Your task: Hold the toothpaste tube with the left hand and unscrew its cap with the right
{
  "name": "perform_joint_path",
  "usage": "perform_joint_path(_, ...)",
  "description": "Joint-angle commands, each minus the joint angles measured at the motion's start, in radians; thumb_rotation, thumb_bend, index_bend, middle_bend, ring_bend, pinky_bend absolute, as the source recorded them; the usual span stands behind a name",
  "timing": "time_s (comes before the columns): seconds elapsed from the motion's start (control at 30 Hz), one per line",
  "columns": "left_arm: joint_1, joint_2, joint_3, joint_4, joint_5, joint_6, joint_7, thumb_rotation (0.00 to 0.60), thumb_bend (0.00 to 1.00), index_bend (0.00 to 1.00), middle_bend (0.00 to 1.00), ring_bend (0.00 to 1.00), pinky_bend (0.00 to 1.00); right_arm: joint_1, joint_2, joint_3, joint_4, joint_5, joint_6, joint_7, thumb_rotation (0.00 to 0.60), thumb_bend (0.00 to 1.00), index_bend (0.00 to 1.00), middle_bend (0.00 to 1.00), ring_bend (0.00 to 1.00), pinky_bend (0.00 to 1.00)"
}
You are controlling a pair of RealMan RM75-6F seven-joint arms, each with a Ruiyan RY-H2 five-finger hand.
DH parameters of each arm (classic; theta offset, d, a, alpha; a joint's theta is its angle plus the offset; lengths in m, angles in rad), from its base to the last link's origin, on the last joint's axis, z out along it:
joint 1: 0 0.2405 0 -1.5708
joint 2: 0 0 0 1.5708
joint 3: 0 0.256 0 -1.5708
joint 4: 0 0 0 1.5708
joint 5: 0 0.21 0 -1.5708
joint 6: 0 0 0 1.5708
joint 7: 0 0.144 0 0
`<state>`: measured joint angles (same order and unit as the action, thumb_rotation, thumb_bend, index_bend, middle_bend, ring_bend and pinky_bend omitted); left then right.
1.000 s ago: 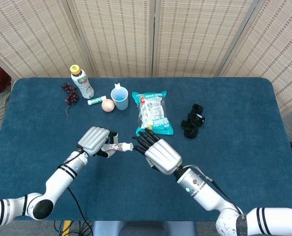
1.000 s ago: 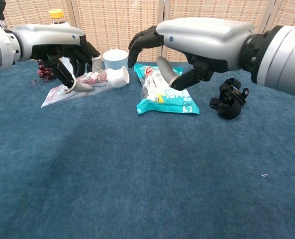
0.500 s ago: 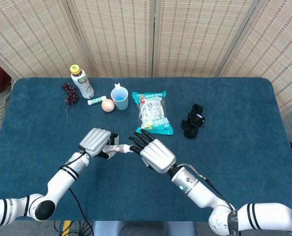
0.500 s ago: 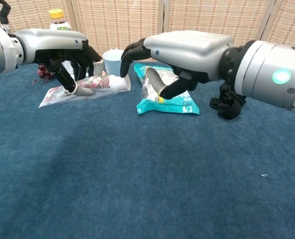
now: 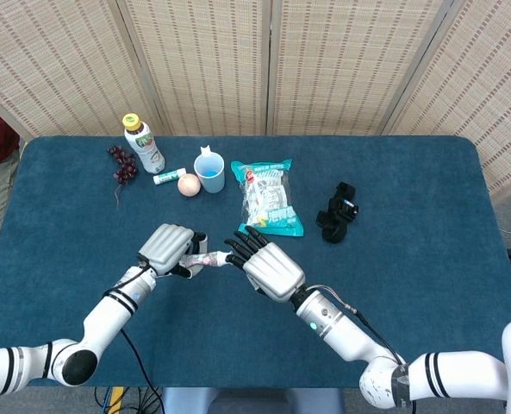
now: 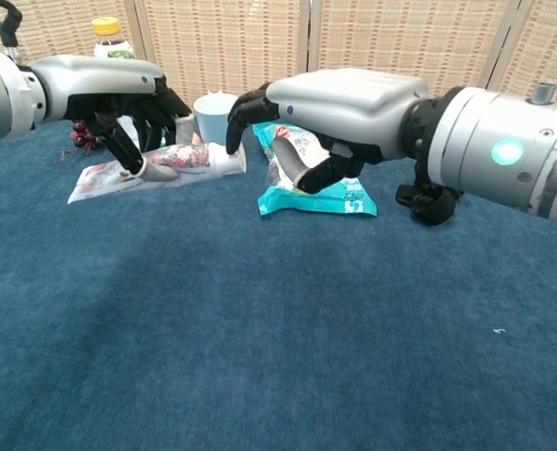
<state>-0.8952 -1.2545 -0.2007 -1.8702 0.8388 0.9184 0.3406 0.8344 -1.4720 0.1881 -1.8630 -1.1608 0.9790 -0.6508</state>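
The blue table (image 5: 427, 224) carried everything, and I took the toothpaste tube (image 6: 179, 157) near its middle as my mark for the rest. The right hand (image 5: 268, 267) was the biggest thing close to it, reaching in from the tube's cap side with its fingers spread and curved toward the cap (image 6: 229, 158). It held nothing; the fingertips looked to be at the cap or just touching it, but I could not tell whether they had any real purchase. I judged it sat that way so the fingers could close around the cap and turn it.

The left hand (image 5: 165, 247) lay over the tube's body on the side away from the cap, fingers curled down and gripping it. The tube was lifted off the cloth at the cap end, with its flat tail (image 6: 88, 180) trailing low. That grip, I thought, was there to stop the tube from spinning once the cap was twisted.

Beyond the tube, toward the screens, lay a snack packet (image 5: 271, 199), and farther still a blue cup (image 5: 209, 171), a bottle (image 5: 143, 144), a round peach-coloured fruit (image 5: 188, 185) and some dark grapes (image 5: 122, 164). A black clip-like object (image 5: 337, 212) sat well apart, past the packet. The cap was still on, so the unscrewing had not yet begun.
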Motion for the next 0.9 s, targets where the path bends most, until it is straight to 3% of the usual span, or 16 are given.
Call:
perform_joint_path(0.03,0.002,0.008,0.0,0.001,0.009,-0.008,-0.016,0.6,0.42,0.62,0.69,0.52,0.37,0.005,-0.001,-0.003,0.007,0.011,0.001,-0.002,0.6,0.76,0.28,0.12,0.0,0.0)
perform_joint_path(0.9,0.012,0.042,0.005,0.003,0.082,-0.042,-0.115,0.6,0.45,0.64,0.71,0.55,0.38,0.033,-0.008,-0.021,0.051,0.07,0.013,0.019,0.6,0.76,0.28,0.12,0.0,0.0)
